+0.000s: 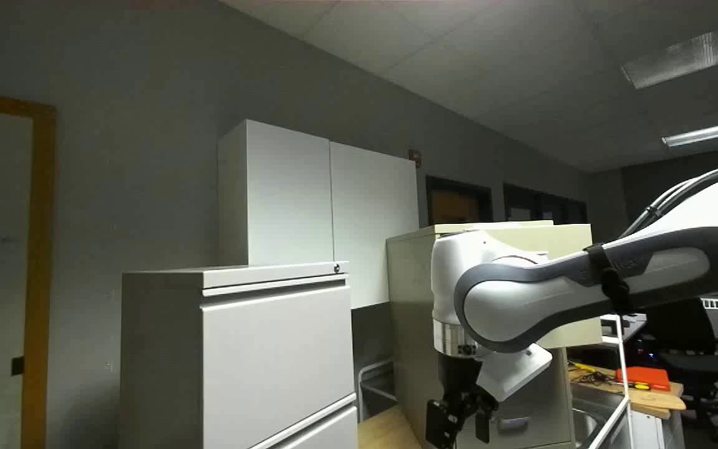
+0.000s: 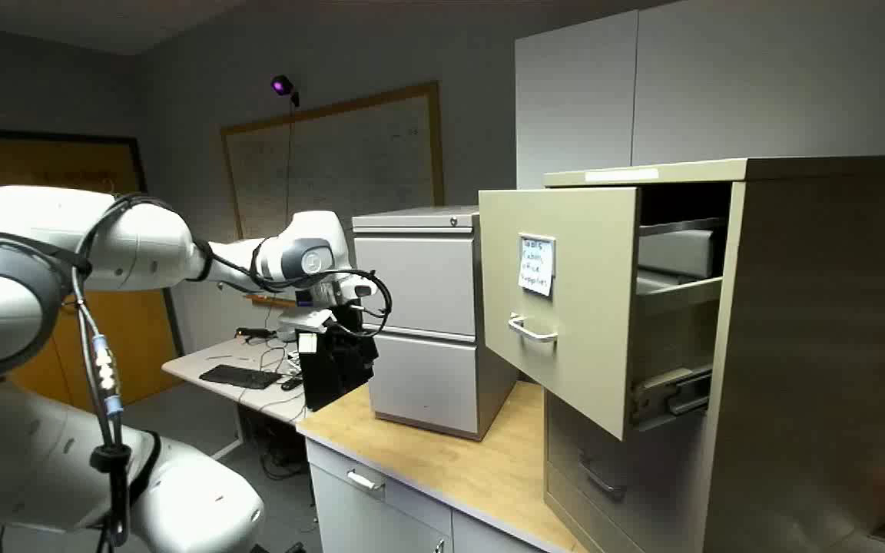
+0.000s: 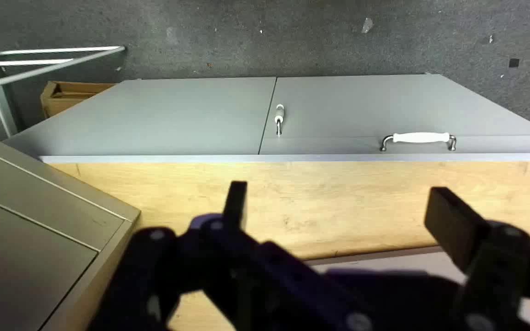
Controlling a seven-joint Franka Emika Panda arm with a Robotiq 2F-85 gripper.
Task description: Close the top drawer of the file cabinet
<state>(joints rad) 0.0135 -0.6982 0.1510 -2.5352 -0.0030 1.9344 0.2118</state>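
The beige file cabinet (image 2: 819, 346) stands upright; its side also shows in an exterior view (image 1: 406, 324). Its top drawer (image 2: 577, 307) is pulled well out, with a paper label and a metal handle (image 2: 532, 330) on its front. A grey item shows inside. The arm partly covers the drawer front (image 1: 577, 327) in an exterior view. My gripper (image 2: 335, 369) is apart from the drawer, out in front of the grey cabinet. In the wrist view my gripper (image 3: 336, 207) is open and empty above the wooden counter. There the file cabinet's lower part (image 3: 39, 230) shows at lower left; the top drawer is out of view.
A pale grey two-drawer cabinet (image 2: 419, 284) stands on the wooden counter (image 2: 442, 453) beside the file cabinet. White-handled base doors (image 3: 348, 115) are below the counter. A white cupboard (image 2: 581, 100) is on the wall. A desk (image 2: 216, 361) holds a keyboard and cables.
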